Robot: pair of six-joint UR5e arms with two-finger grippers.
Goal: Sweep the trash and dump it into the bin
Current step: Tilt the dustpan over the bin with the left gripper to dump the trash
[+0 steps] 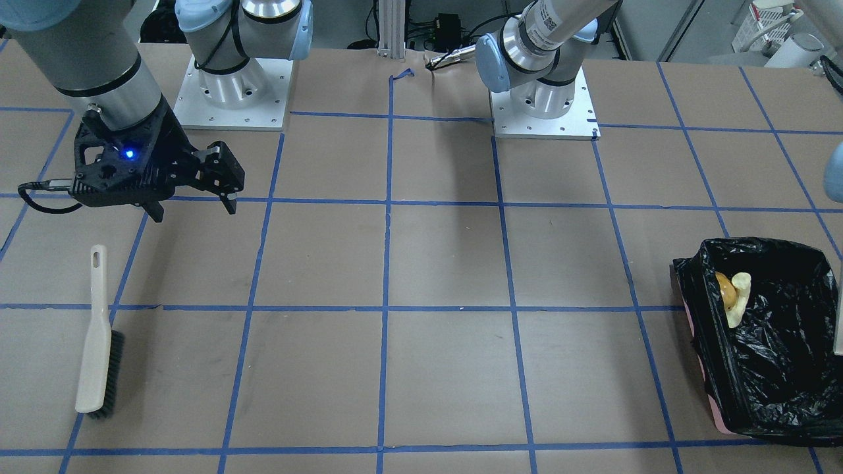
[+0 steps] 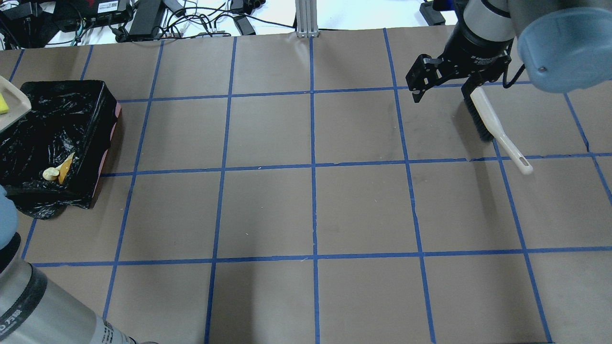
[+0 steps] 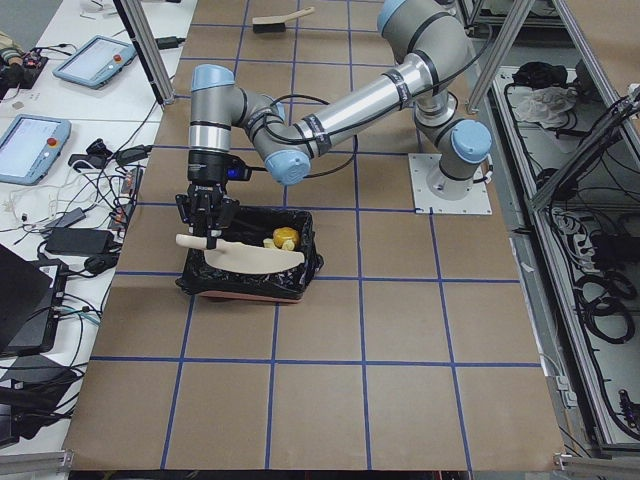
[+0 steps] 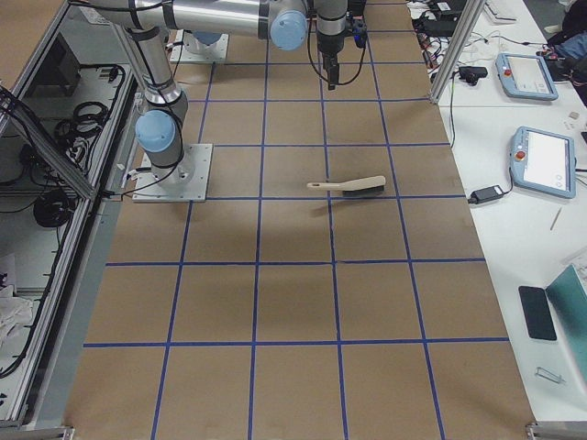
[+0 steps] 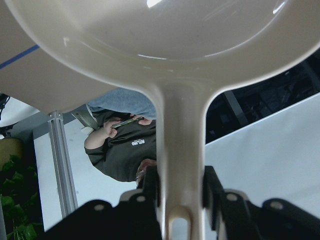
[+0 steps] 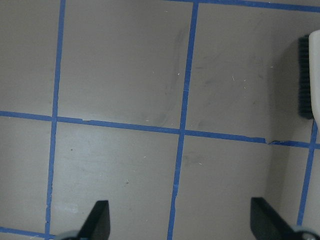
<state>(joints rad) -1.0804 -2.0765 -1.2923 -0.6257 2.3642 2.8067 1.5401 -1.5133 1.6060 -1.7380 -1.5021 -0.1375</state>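
Observation:
The pink bin (image 1: 715,409) with its black bag holds a golden-brown lump (image 1: 724,288) and a curved tan piece (image 1: 739,299); both also show in the overhead view (image 2: 65,168) (image 2: 49,173). My left gripper (image 5: 181,190) is shut on the handle of the beige dustpan (image 5: 165,45) and holds it over the bin (image 3: 250,288). A yellow sponge (image 2: 3,102) lies on the dustpan (image 2: 13,106) at the overhead view's left edge. My right gripper (image 1: 191,205) is open and empty above the table, beside the brush (image 1: 99,342).
The brush (image 2: 497,129) lies flat on the brown paper with its handle toward the robot. Blue tape lines grid the table. The arm bases (image 1: 230,99) stand at the robot's side. Cables and boxes (image 2: 143,14) lie beyond the far edge.

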